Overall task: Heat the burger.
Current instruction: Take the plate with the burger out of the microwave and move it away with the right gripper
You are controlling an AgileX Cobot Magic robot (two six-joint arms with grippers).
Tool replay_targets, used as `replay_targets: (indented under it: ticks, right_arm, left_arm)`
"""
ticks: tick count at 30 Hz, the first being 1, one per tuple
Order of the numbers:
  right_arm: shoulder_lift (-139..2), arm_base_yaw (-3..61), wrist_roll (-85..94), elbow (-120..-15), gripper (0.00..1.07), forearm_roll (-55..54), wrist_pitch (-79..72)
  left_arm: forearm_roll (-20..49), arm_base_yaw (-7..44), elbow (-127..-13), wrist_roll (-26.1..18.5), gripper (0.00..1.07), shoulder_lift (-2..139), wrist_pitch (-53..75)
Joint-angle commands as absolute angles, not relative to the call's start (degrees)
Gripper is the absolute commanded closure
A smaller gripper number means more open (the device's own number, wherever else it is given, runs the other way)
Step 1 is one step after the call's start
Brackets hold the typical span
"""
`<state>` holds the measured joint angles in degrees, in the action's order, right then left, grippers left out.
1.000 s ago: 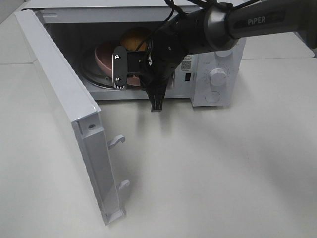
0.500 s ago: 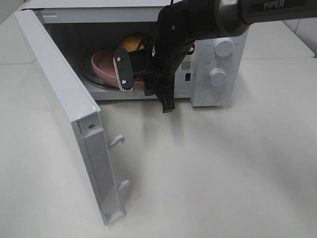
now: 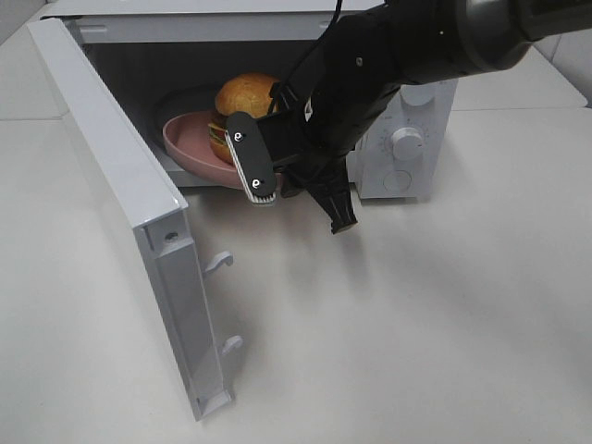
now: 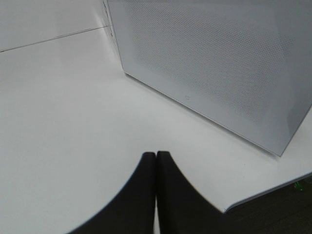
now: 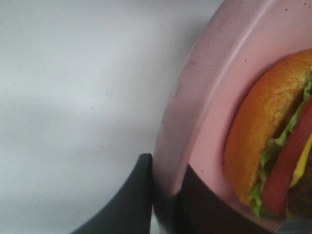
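At far left, saw the microwave door [image 3: 120, 213] swung wide, latch hooks facing the table [image 3: 416, 324]. Found the left gripper [image 4: 156, 163] pressed shut on nothing, low over the table beside the door's perforated panel; judged a stray swing there could knock the door inward against the load. Further right, in the oven's mouth, spotted the pink plate [image 3: 190, 148] with the burger [image 3: 242, 97] sitting on it, bun up. Could not tell whether the plate rested on the oven floor or hung clear. Noted the right gripper [image 5: 165, 192] nearly closed, pinching only the plate's near rim. Judged that edge-only hold the main hazard: could tip the plate, slide the burger off, or let the rim slip out. Rightmost, saw the dials [image 3: 405, 143] just beside the arm; feared an accidental bump.
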<state>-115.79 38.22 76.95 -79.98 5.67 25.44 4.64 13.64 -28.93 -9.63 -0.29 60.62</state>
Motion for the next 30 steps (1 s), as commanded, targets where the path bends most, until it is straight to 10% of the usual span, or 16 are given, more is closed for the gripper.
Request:
replay_targets:
  ticks: [1,30]
  right_arm:
    - [-112.3,38.1,78.78,-77.46,1.07,6.13,21.31]
    - [-91.27,38.1,83.14,-46.52,1.07,11.17,15.24]
  left_arm:
    - [4.53,13.46,-28.82,-9.45,1.06,-1.43,59.76]
    - [4.53,13.46,-28.82,-9.45,1.06,-1.49,59.76]
